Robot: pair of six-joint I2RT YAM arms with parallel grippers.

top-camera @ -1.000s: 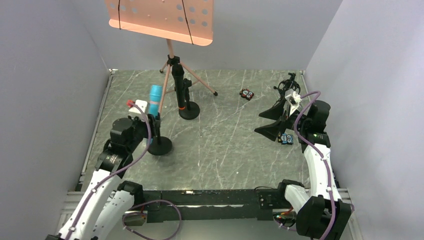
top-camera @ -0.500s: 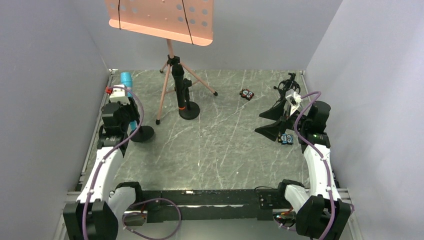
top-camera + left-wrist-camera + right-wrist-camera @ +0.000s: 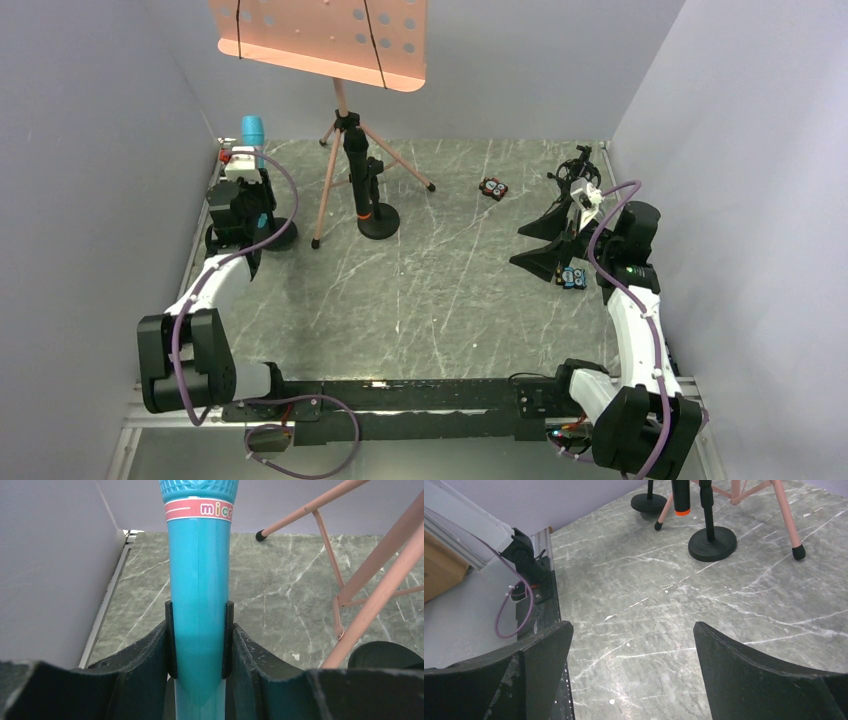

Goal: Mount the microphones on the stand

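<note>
Cyan microphone (image 3: 199, 580) in left pincer (image 3: 199, 640) — pink tripod (image 3: 382, 597) just beside, wall (image 3: 50, 555) opposite

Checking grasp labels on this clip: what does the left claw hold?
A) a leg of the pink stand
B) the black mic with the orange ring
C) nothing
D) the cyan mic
D: the left wrist view shows the left claw clamped on the cyan mic, one finger pressed against each side of its body.
</note>
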